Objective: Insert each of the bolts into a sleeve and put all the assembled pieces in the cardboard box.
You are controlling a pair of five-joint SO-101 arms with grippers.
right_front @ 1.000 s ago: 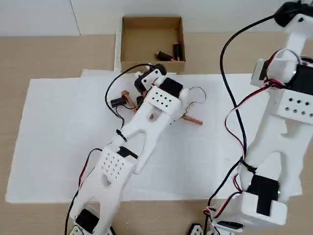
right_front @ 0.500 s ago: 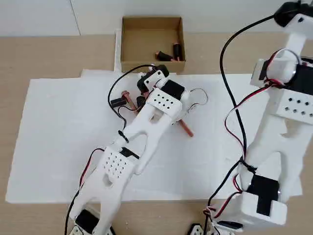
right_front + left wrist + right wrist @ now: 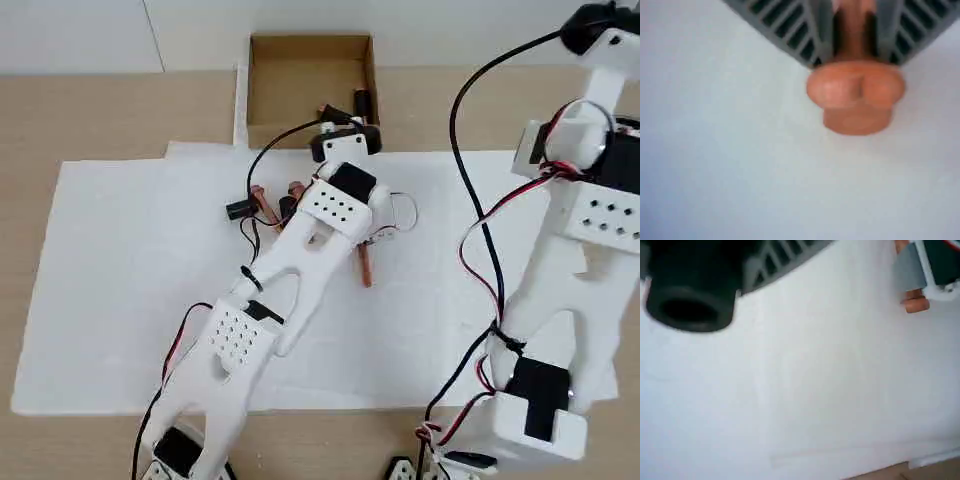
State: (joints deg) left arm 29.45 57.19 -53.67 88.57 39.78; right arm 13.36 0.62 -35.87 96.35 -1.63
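**A:** How far along is it?

**B:** Partway, I'd judge. Two pieces [image 3: 335,113] lie in the box [image 3: 262,90], dark sleeves with copper ends. The box sits on the surface [image 3: 100,110] just past the sheet's [image 3: 120,260] far edge. More is left to do. Loose bolts [image 3: 257,192] and a spare sleeve [image 3: 238,210] lie on the sheet beside the left arm. Its wires partly hide them, so I can't give a sure count.

**A:** And the left gripper?

**B:** The left gripper [image 3: 854,42] is clamped on a bolt [image 3: 855,95]. The shaft is pinched between the jaws and the head juts out beyond them. From above, the bolt pokes out from under the arm, over the middle of the sheet.

**A:** The right one?

**B:** The right gripper [image 3: 735,275] is closed on a sleeve [image 3: 690,305], and the sleeve's open bore shows. It hangs over the sheet.

**A:** How do bolt and sleeve lie?

**B:** Well apart. From the right wrist, the left gripper and the bolt's head show farther off across bare sheet. The bolt isn't in the sleeve yet. This pair needs joining and boxing, and after that the loose parts need the same.
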